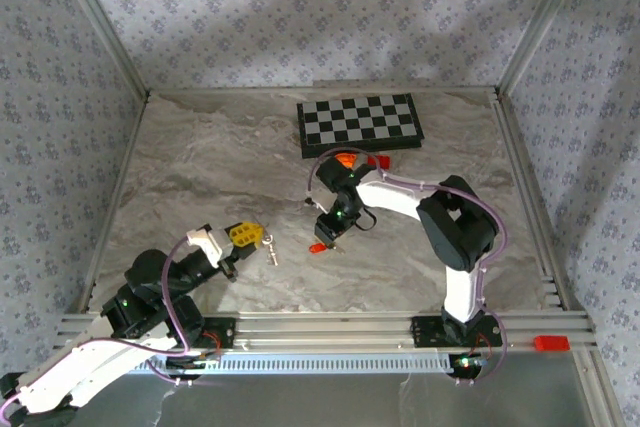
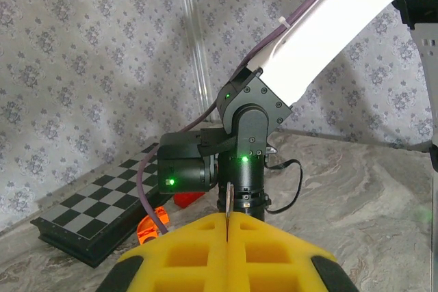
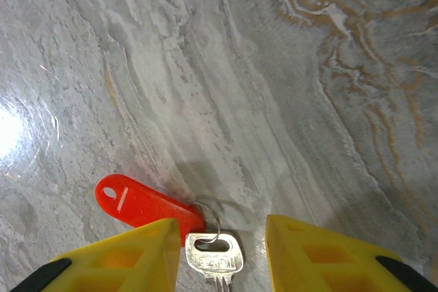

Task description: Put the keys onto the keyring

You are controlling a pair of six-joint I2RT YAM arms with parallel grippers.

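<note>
Surface of grey marble-patterned material (image 1: 200,167): it carries every item and is walled by patterned panels on three sides.

Right arm, white and black (image 1: 440,217): it reaches from the near right corner toward the centre of the surface.

Left arm, black and white (image 1: 150,292): it sits low at the near left corner and points toward the centre.

Folding black-and-white chessboard (image 1: 360,122): it lies flat at the far edge, right of centre. A small orange curved piece (image 1: 345,160) and a small red block (image 1: 380,161) lie just beside its near side.

Right pincer (image 1: 328,235), yellow fingers: it points down at the surface near the centre. In the right wrist view the right pincer (image 3: 222,237) stands open. Its two fingers are apart, one on each side of the silver key head, and the gap is wider than the head.

Left pincer (image 1: 245,235), yellow fingers: it is over the left half, nearer the near edge. In the left wrist view the left pincer (image 2: 228,218) is closed, with a thin metal edge pinched in the seam.

Thin silvery metal keyring (image 1: 270,247): it sits at the tip of the left pincer, and its pinched edge (image 2: 228,203) rises from the seam.

Keys (image 1: 320,246): a bright-red oblong plastic tag (image 3: 147,206) is joined by a small wire loop to one silver key. They lie flat on the surface near its centre, well apart from the keyring.
</note>
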